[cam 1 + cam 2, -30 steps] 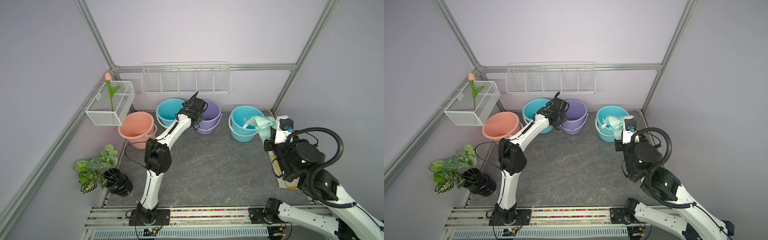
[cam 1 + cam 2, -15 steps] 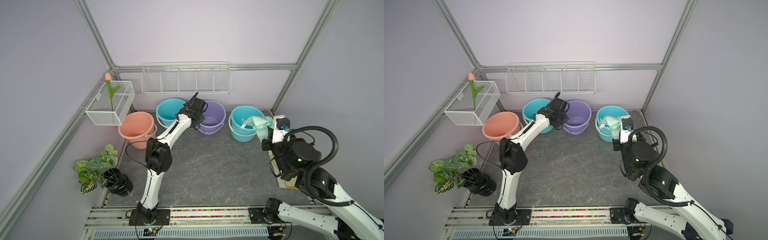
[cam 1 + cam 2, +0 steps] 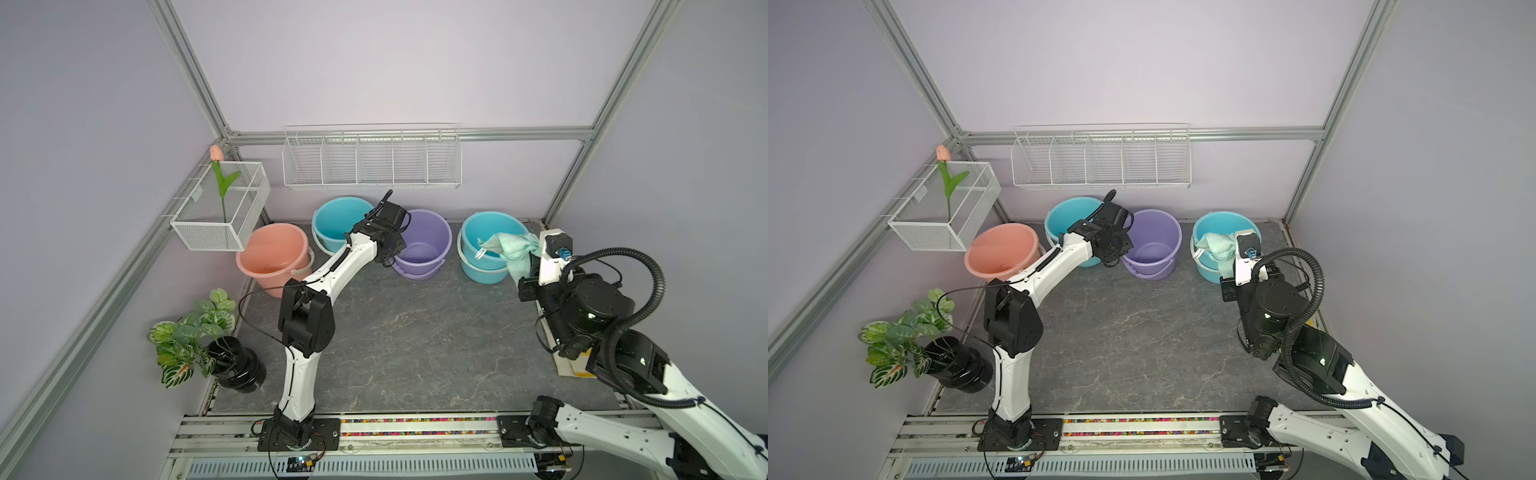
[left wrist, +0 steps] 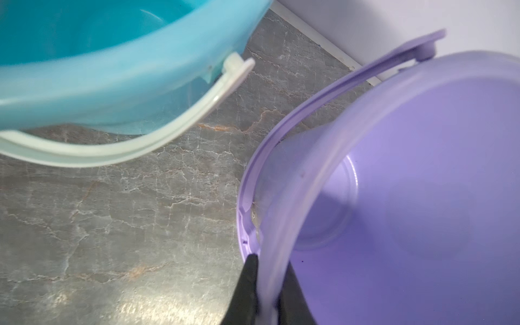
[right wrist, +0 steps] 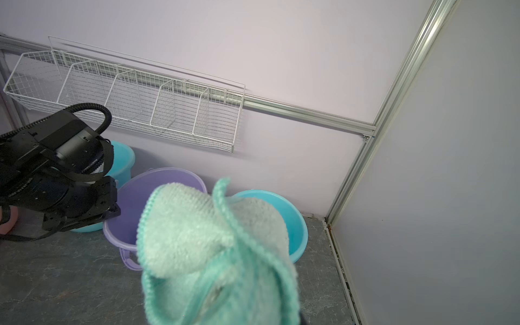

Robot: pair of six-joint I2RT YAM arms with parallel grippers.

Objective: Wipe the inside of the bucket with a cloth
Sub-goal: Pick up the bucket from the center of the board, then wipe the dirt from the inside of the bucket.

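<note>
Right now the left gripper (image 4: 270, 260) is pinching the rim of the purple bucket (image 3: 436, 232), its jaws closed tight on the thin wall with one black finger (image 4: 249, 284) sitting outside and the other inside. The bucket's purple handle (image 4: 323, 95) is lying down along its outer wall. In both top views the left arm is reaching across the grey marbled floor (image 3: 415, 332) to that bucket, which is standing in the back row between two teal buckets. The second teal bucket (image 3: 336, 216) is sitting just beside it, with a pink bucket (image 3: 274, 249) further along on the left. On the other side, the right gripper (image 3: 536, 266) is holding the cloth (image 3: 513, 249). The bunched terry is hiding its fingers, which are fully closed on the fabric. The pale mint cloth is hanging at the near rim of the teal bucket (image 3: 486, 226) on the robot's right. One corner with a small white tag (image 3: 480, 252) is reaching over the bucket's opening, and the rest is drooping towards the gripper. Whether the cloth is touching that rim cannot be told. From the right wrist view the cloth (image 5: 211, 247) is filling the lower middle, with the purple and teal buckets showing behind it. A white wire shelf (image 3: 372, 166) is hanging on the back wall above the buckets.
</note>
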